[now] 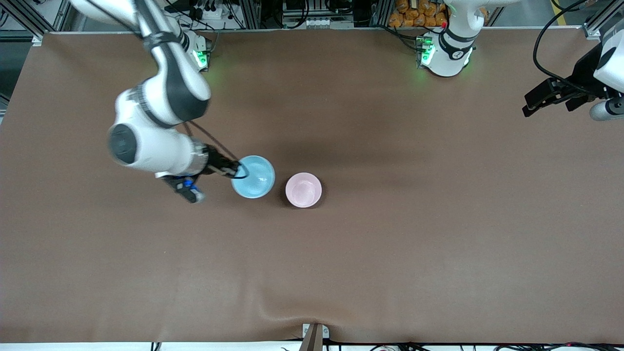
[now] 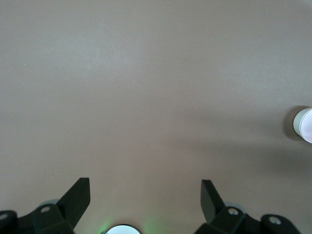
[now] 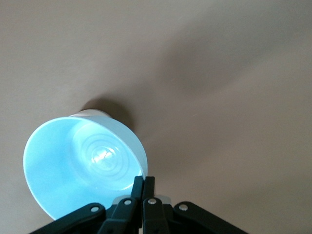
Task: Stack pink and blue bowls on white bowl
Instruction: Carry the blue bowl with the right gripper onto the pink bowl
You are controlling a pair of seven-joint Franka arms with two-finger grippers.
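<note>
1. Brown cloth point(image 1: 390, 243) covered the whole table, as we saw.
2. We saw the right gripper point(image 1: 237, 170) clenched on the blue bowl point(image 1: 256, 178) rim.
3. We found the pink bowl point(image 1: 303, 190) just beside it, toward the left arm's end.
4. We saw the left gripper point(image 1: 529, 105) released, waiting high over the table.

The light blue bowl point(image 1: 253, 176) is glossy and round, with faint rings in its base. It shows a little above the middle of the front view, its mouth open upward. The right gripper point(image 1: 239, 170) pinches its rim on the side toward the right arm's end. The pale pink bowl point(image 1: 303, 190) stands upright on the table just beside it, toward the left arm's end and slightly lower in the frame, not touching. Whether a white bowl sits under the pink one cannot be told.
</note>
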